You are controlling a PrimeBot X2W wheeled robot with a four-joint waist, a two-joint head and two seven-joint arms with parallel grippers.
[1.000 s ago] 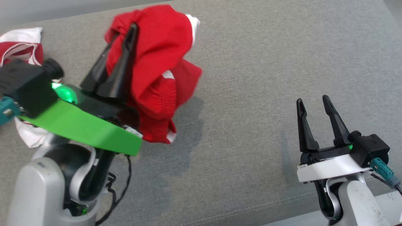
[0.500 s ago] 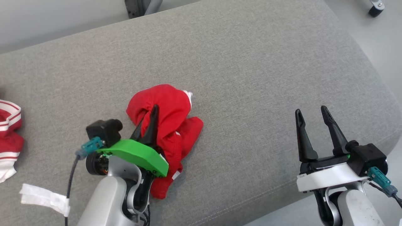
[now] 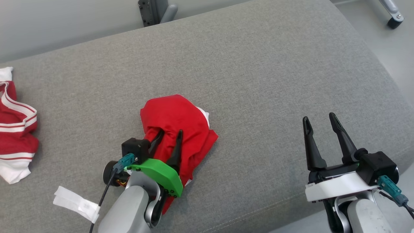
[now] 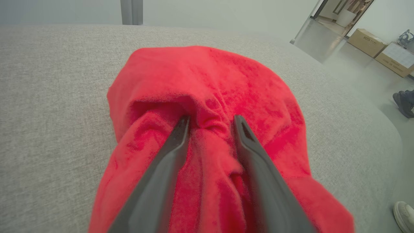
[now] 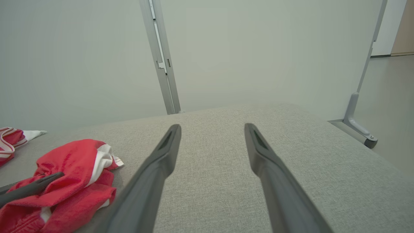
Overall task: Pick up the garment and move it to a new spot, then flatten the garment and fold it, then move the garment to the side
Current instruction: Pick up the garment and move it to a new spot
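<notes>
The garment [image 3: 174, 113] is a crumpled red piece with white trim, lying in a heap on the grey cushion [image 3: 258, 81] left of centre. My left gripper [image 3: 169, 133] rests low on its near side, jaws parted, with a ridge of red cloth bunched loosely between the fingertips [image 4: 186, 119]. The left wrist view shows the garment [image 4: 207, 74] humped up beyond the gripper [image 4: 212, 118]. My right gripper [image 3: 319, 117] hovers open and bare over the cushion's right front part. The right wrist view has the gripper [image 5: 212, 125] wide, and the garment [image 5: 71, 161] off to its left.
A second red-and-white striped garment [image 3: 14, 129] lies at the cushion's far left edge. A white tape tag [image 3: 76, 202] hangs on my left arm's cable. A metal post [image 3: 155, 11] stands behind the cushion, a caster leg [image 3: 394, 21] at top right. A person's shoes [image 4: 402, 103] are on the floor.
The head camera has shifted. The garment, hanging from my shut left gripper a second ago, now lies on the cushion, and the left jaws have parted. The right gripper has moved a little.
</notes>
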